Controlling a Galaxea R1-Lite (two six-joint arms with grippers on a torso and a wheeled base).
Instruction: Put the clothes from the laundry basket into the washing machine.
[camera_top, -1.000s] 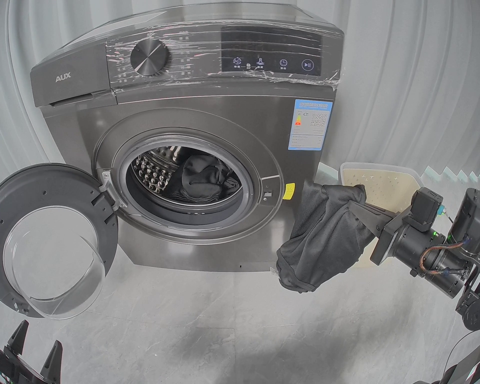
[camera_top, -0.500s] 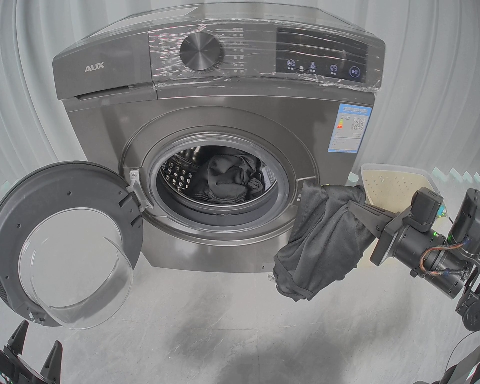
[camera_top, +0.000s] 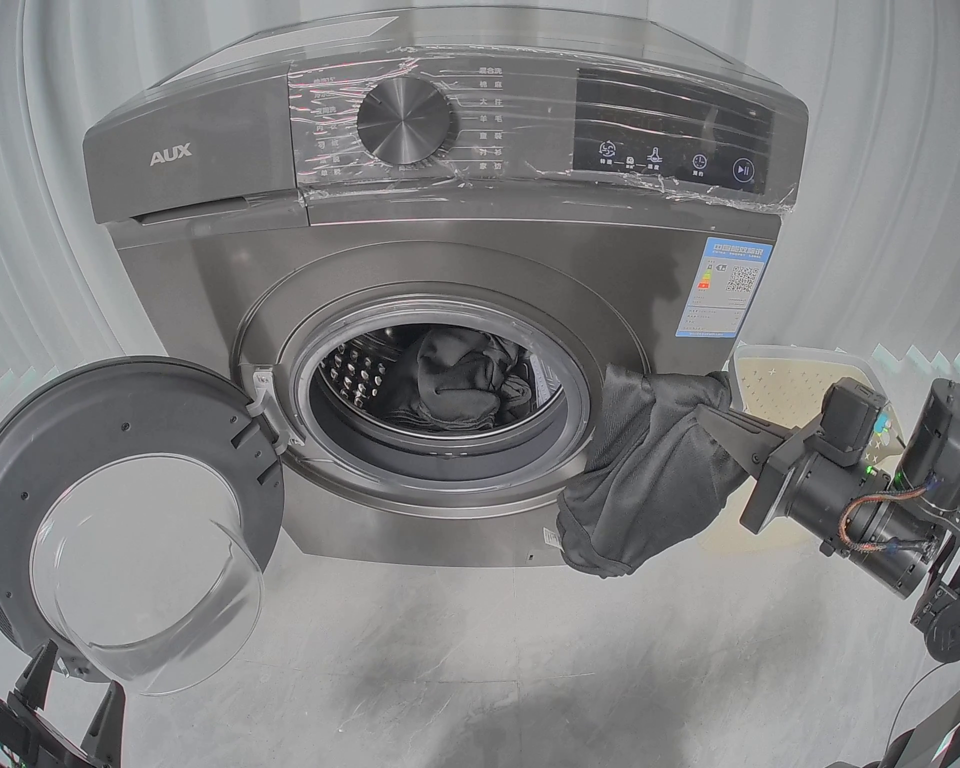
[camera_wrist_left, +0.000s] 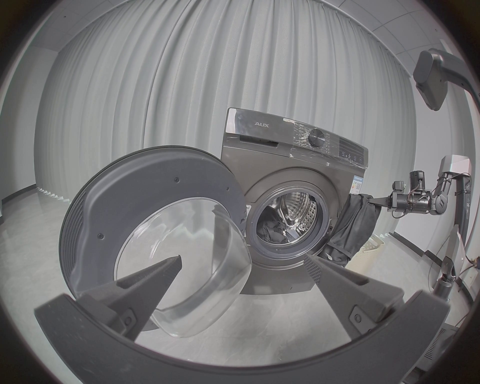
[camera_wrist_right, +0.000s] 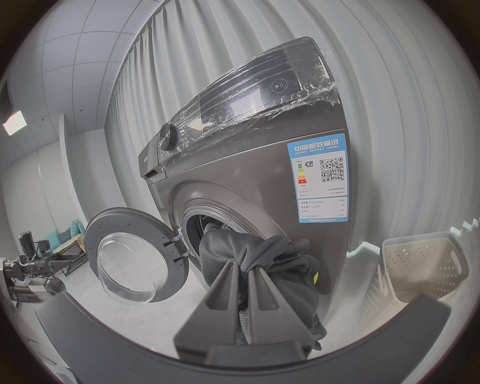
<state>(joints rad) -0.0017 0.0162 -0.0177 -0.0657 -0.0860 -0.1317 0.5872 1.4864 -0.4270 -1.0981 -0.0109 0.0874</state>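
A grey front-loading washing machine (camera_top: 440, 230) stands before me with its round door (camera_top: 130, 500) swung open to the left. Dark clothes (camera_top: 455, 378) lie inside the drum. My right gripper (camera_top: 715, 412) is shut on a dark grey garment (camera_top: 645, 470) that hangs in the air just right of the drum opening, in front of the machine's lower right corner. In the right wrist view the garment (camera_wrist_right: 260, 260) bunches at the shut gripper (camera_wrist_right: 245, 272). The beige laundry basket (camera_top: 800, 385) sits on the floor right of the machine. My left gripper (camera_wrist_left: 242, 265) is open, low at the left, near the door.
The open door (camera_wrist_left: 150, 220) juts out over the floor left of the drum. White curtains (camera_top: 880, 200) hang behind the machine. Bare grey floor (camera_top: 450, 650) spreads in front of it. The basket (camera_wrist_right: 425, 265) looks empty through its perforated wall.
The head camera has shifted, so the machine sits larger and more central. The right gripper still holds the garment, which now hangs closer to the drum opening. The left gripper is unchanged.
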